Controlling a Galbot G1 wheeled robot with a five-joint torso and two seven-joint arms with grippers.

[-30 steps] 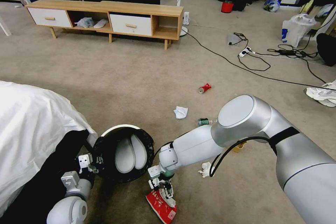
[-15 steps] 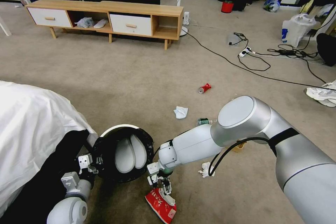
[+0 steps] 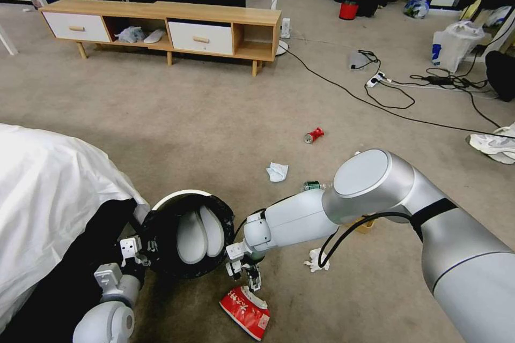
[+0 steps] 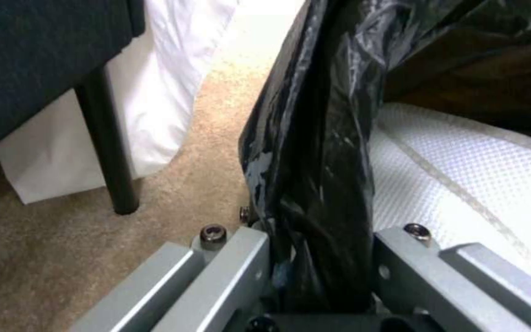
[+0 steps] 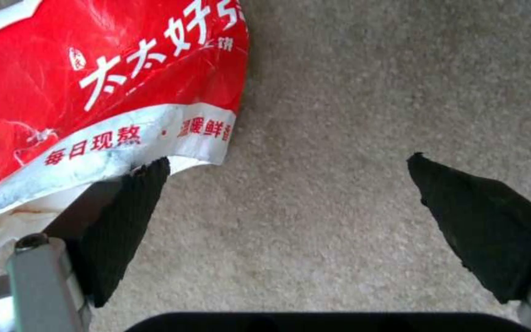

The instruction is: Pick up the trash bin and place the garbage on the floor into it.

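Beige carpet [image 3: 204,112] fills the frame. At lower left the left gripper [image 4: 315,276] clamps the trash bin [image 3: 188,233] rim; beside it the right gripper [image 5: 284,221] hangs spread wide — the red-and-white wrapper [image 3: 245,312] lies off-centre, so re-centring, then closing.

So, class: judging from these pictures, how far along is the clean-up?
Done: the left gripper holds the trash bin by its bagged rim. In hand: the right gripper, open, is at the red-and-white wrapper. Left: the wrapper, red can, tissues and green-labelled bottle lie on the floor.
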